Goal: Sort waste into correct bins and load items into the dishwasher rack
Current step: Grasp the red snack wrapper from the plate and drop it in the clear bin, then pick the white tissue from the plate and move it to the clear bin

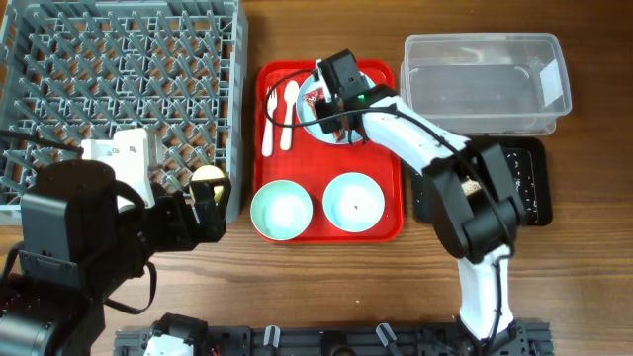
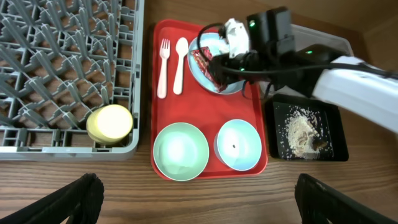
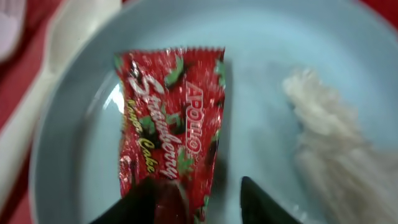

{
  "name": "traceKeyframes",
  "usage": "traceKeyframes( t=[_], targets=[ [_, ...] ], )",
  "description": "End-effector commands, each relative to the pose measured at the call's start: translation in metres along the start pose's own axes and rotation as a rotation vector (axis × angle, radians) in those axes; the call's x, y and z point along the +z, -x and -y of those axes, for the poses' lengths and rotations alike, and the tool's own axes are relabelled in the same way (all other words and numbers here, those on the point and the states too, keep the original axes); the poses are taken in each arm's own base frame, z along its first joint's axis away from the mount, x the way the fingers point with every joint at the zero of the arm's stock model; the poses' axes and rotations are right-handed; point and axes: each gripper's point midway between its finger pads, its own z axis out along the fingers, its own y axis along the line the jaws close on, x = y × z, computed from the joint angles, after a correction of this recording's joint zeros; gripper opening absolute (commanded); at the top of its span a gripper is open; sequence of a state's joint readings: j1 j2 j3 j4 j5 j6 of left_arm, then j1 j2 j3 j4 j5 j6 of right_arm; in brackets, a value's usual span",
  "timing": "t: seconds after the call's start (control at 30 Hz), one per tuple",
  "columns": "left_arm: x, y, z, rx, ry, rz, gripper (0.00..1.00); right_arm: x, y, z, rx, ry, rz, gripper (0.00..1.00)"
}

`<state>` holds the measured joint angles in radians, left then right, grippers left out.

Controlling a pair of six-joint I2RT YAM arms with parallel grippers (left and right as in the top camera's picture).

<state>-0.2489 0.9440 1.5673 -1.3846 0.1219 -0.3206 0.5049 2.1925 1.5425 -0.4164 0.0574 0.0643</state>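
Snack wrapper (image 3: 168, 124) lies on plate (image 3: 311, 37), long axis toward right claw (image 3: 199, 202).

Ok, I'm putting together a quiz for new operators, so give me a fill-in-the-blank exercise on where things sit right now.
1. The yellow cup stands in a corner of the grey ____.
2. The red wrapper lies on the pale blue ____.
3. The food scraps lie in the shallow tray, whose colour is ____.
4. On the red tray, the white fork lies beside the white ____.
Missing words: rack; plate; black; spoon.
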Motion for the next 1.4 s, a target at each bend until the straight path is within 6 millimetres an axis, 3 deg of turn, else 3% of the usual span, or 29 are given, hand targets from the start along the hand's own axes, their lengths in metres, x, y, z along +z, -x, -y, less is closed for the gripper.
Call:
traceKeyframes(
  t=[0.0,0.07,0.2,0.4,0.53,0.63,0.77,0.93,1.03,1.1,1.2,1.27,1.37],
  targets=[
    [-0.002,0.001,0.003,-0.005,-0.014,0.004,1.0,0.015,-0.021,-0.006,-0.016,0.023,-0.061,0.2],
    [-0.002,0.001,0.003,-0.005,-0.013,0.004,1.0,0.011,-0.018,-0.006,-0.016,0.023,-0.057,0.04],
    [-0.002,0.001,0.003,-0.005,-0.014,0.004,1.0,-0.019,0.003,-0.005,-0.013,0.025,-0.001,0.05],
    [-0.002,0.001,0.003,-0.005,-0.013,0.004,1.0,-0.104,0.054,0.014,0.09,0.014,0.182,0.05],
    [-0.002,0.001,0.003,-0.005,-0.013,0.004,1.0,-0.166,0.07,0.063,0.197,-0.079,0.28,0.04],
    [-0.002,0.001,0.003,-0.005,-0.013,0.004,1.0,-0.191,0.063,0.113,0.267,-0.197,0.293,0.04],
    [-0.002,0.001,0.003,-0.005,-0.013,0.004,1.0,-0.19,0.034,0.178,0.361,-0.338,0.22,0.04],
    [-0.002,0.001,0.003,-0.005,-0.013,0.004,1.0,-0.158,-0.004,0.217,0.434,-0.371,0.103,0.04],
    [-0.002,0.001,0.003,-0.005,-0.014,0.004,1.0,-0.132,-0.011,0.2,0.406,-0.216,0.052,0.09],
    [-0.002,0.001,0.003,-0.005,-0.014,0.004,1.0,-0.132,-0.006,0.193,0.352,-0.195,0.059,0.33],
    [-0.002,0.001,0.003,-0.005,-0.014,0.004,1.0,-0.142,0.001,0.193,0.304,-0.269,0.074,0.45],
    [-0.002,0.001,0.003,-0.005,-0.013,0.004,1.0,-0.144,0.008,0.178,0.241,-0.237,0.086,0.48],
    [-0.002,0.001,0.003,-0.005,-0.014,0.004,1.0,-0.139,0.019,0.13,0.105,-0.107,0.096,0.51]
  ],
)
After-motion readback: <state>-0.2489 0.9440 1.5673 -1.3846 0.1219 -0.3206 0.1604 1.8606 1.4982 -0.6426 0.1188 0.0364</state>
